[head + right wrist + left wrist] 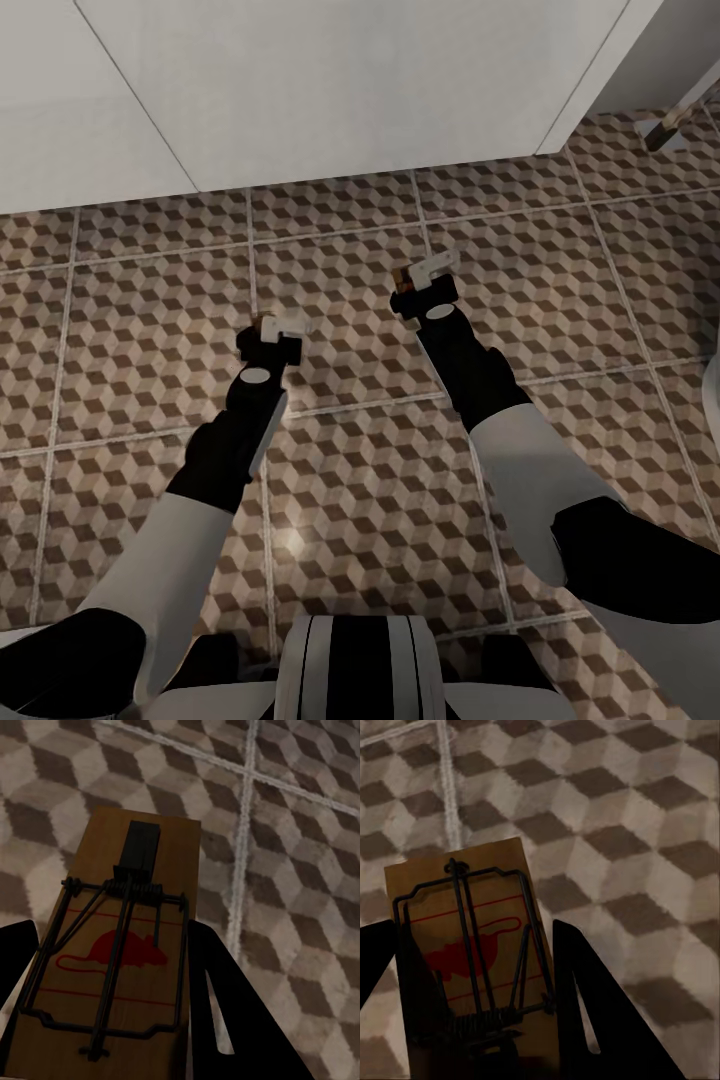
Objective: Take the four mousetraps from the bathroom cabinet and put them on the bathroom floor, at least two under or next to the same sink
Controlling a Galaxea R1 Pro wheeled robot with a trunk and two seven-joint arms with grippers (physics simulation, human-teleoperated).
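Left gripper (pixel 283 327) grasps one mousetrap (pixel 472 945) between its fingers; right gripper (pixel 432 270) grasps another mousetrap (pixel 124 945). Both hang above the bathroom floor (pixel 350 480). The boards look light, stiff; hold by the edges, clear of the wire.

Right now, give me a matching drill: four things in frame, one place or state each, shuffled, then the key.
Things:
1. left gripper
2. right gripper
3. cube-patterned brown, beige and white tiled floor
4. plain white panel

Place or state:
A. at the head view's top, beyond the tiles
B. lies under both arms
C. shut on the tan wooden mousetrap with its spring coil toward the camera
D. shut on the tan wooden mousetrap with its spring coil away from the camera

Pairs: 1-C, 2-D, 3-B, 4-A
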